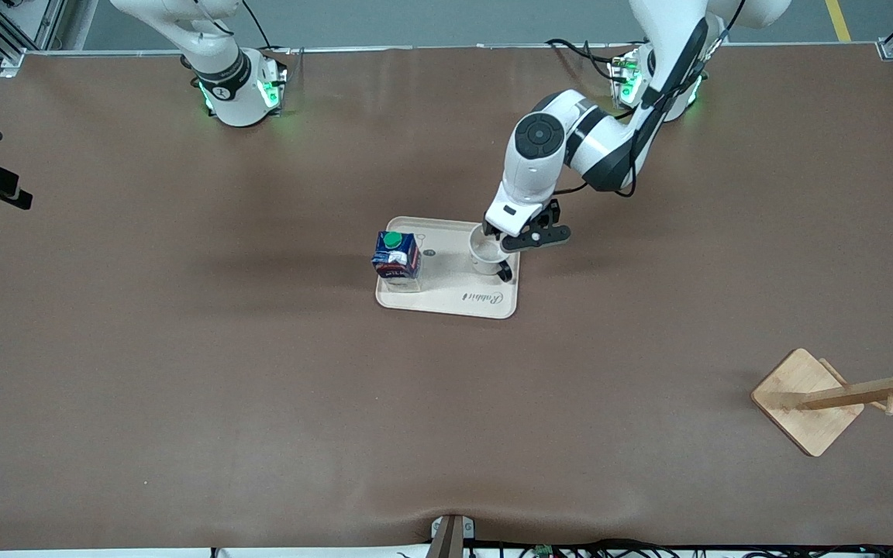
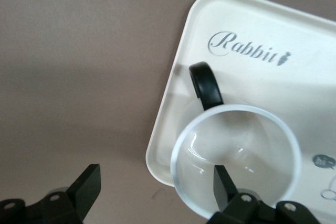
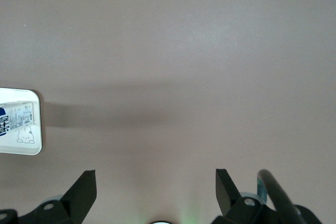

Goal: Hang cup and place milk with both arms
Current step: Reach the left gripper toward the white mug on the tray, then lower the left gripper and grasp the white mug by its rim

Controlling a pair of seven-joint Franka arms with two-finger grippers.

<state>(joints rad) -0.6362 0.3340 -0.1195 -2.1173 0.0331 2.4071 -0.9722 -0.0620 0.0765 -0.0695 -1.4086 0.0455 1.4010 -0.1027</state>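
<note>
Brown desk [image 1: 183, 349] carries a cream tray [image 1: 446, 298] holding milk [image 1: 396, 256] and cup [image 1: 485, 256]. The left arm bends down, its open pincer [image 2: 156, 184] straddling the cup's wall. The right pincer [image 3: 156, 190], open, waits over bare desk.

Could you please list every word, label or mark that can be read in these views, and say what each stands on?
"Rabbit", in dark script with a small carrot-like mark after it: on the tray.
Blue and white label on the milk: too small to read.
Small grey drawings on the tray floor beside the cup: no legible words.
</note>
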